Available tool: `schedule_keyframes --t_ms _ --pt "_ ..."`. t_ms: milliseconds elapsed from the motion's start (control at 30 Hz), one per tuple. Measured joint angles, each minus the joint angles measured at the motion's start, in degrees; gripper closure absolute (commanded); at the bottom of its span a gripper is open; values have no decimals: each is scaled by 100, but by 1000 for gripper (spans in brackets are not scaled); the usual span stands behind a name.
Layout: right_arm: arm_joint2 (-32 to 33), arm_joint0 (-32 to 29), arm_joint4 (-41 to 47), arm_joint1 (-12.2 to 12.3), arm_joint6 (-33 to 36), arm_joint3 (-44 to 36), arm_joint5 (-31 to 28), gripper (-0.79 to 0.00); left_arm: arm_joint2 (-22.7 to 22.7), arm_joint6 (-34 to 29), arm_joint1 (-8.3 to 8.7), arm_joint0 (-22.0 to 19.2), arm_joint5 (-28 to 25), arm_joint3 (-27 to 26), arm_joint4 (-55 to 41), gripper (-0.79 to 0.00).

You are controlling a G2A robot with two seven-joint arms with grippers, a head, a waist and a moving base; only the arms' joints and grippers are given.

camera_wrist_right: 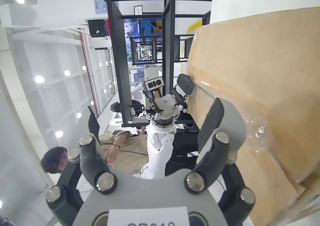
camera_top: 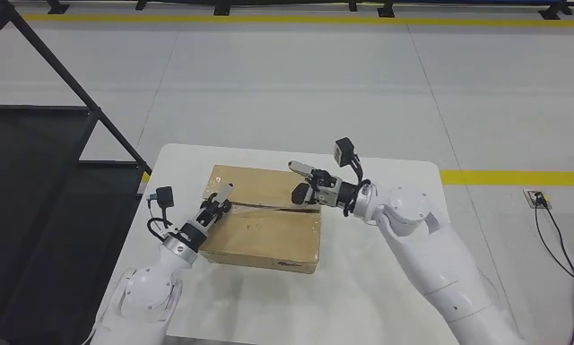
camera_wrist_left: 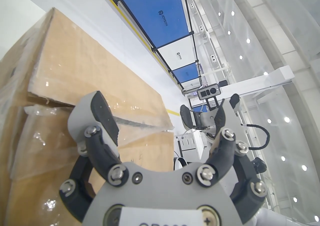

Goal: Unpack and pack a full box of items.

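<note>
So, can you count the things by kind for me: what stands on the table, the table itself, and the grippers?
box: 1
grippers: 2 (left gripper, right gripper, both open)
table: 1
total: 4

One box [camera_top: 265, 224]; one table [camera_top: 377, 282]; one left hand [camera_top: 219, 203]; one right hand [camera_top: 299, 182]

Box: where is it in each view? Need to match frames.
Top view: box mid-table, between left gripper and right gripper.
Left wrist view: box behind a left gripper finger.
Right wrist view: box beside a right gripper finger.
Shared landmark: taped seam along its top.
</note>
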Motion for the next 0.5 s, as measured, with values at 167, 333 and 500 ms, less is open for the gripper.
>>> schedule_keyframes --t_ms 167,333,500 --pt "-427 415 -109 -139 315 573 171 -785 18 -6 -5 -32 -2 33 -45 -785" --pt "-662 625 -358 -214 426 944 177 -785 26 -26 -8 -67 -13 58 -78 -785" --pt "-717 668 -635 -218 544 1091 -109 -785 17 -42 -7 -93 -16 88 -93 -785"
